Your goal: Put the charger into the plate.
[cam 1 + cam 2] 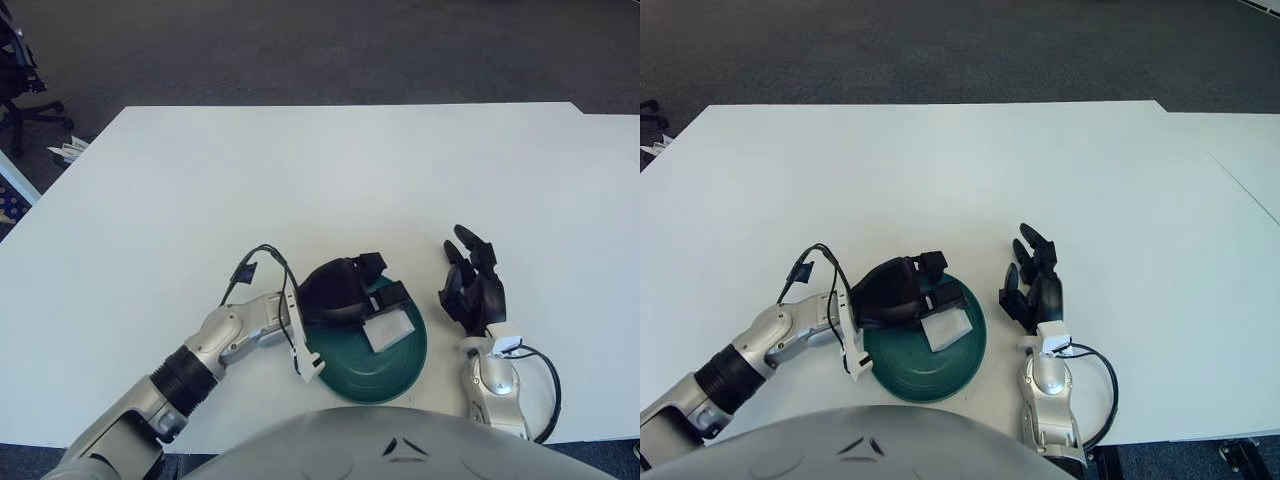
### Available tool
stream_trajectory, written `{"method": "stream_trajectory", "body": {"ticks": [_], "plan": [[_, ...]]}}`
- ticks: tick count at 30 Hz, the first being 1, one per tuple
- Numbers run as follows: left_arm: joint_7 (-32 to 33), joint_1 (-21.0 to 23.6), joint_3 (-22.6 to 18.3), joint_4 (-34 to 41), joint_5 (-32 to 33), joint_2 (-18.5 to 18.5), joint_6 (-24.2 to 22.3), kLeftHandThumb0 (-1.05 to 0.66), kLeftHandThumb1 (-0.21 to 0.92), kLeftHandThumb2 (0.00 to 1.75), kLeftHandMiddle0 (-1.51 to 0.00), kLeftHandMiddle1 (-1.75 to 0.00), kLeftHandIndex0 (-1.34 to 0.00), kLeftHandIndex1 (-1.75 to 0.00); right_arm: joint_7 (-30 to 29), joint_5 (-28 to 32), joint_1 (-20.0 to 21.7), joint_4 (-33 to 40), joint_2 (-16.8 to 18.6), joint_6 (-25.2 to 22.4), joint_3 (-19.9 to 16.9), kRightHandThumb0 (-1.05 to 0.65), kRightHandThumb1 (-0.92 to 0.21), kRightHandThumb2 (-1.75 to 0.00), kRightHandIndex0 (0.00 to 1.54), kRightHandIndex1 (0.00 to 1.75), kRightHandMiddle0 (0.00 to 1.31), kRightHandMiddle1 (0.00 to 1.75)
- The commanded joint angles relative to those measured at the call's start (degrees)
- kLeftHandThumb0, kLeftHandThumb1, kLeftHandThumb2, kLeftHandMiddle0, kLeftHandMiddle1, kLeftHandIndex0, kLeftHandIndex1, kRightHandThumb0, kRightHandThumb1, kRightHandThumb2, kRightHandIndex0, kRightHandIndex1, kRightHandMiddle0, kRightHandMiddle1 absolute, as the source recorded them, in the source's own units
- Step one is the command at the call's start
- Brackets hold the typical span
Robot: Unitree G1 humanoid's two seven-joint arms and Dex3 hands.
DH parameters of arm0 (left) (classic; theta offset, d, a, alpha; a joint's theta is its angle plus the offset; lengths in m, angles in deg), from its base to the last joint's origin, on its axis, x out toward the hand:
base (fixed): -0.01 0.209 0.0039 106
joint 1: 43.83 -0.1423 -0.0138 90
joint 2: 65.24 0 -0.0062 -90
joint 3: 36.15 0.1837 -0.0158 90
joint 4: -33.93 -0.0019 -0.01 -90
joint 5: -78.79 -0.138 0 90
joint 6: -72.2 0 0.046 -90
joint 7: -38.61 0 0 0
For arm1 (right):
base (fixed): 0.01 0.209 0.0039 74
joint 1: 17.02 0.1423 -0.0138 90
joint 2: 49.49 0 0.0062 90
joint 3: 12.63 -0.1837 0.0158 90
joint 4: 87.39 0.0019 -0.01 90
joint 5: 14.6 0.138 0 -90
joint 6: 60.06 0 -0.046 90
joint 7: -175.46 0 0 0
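My left hand (pixel 345 292) is over the far-left part of the green plate (pixel 400 365), fingers reaching toward the white charger (pixel 386 328). The charger lies inside the plate, right of centre. Fingertips show just at its far-left edge; I can't tell if they grip it or have let go. The charger sits to the right and slightly nearer me than the hand. Its long axis runs diagonally, from near-left to far-right. The left hand is clearly the nearer one.

My right hand (pixel 475 290) shows just right of the plate, apart from it, fingers up and loosely spread, holding nothing.

Count: one charger, one plate, two hands. White table (pixel 330 180) underneath.

Judgement: placement looks basically done. The next move would be lifting the left hand clear, back toward the left, without dragging the charger out.
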Motion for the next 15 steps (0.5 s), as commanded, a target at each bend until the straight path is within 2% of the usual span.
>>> {"method": "stream_trajectory", "body": {"ticks": [1, 6, 10, 15], "plan": [[-2.92, -0.34, -2.84, 4.58, 3.70, 0.34, -1.20, -0.73, 0.92, 0.65, -0.47, -0.35, -0.02, -1.07, 1.23, 1.32, -2.39, -5.76, 0.75, -6.46, 0.43, -0.72, -0.92, -0.84, 0.30, 0.00, 0.00, 0.62], [-5.50, -0.97, -4.64, 6.64, 6.71, 1.05, -1.24, -0.88, 0.92, 0.74, -0.44, -0.13, 0.00, -0.81, 1.49, 2.72, -1.74, -6.87, 1.10, -5.81, -0.09, -0.70, -0.92, -0.81, 0.28, 0.00, 0.00, 0.63], [-8.08, -1.75, -5.93, 8.42, 7.62, 2.04, -1.79, -0.97, 0.92, 0.79, -0.37, -0.05, 0.00, -0.67, 1.93, 3.76, -1.35, -7.55, 1.27, -5.14, -0.41, -0.68, -0.92, -0.79, 0.28, 0.00, 0.00, 0.66], [-11.01, -2.50, -6.74, 9.99, 7.43, 2.16, -3.09, -1.02, 0.92, 0.81, -0.33, -0.01, 0.00, -0.58, 3.06, 5.08, -1.22, -7.70, 1.26, -4.72, -0.56, -0.67, -0.92, -0.78, 0.27, 0.00, 0.00, 0.67]]}}
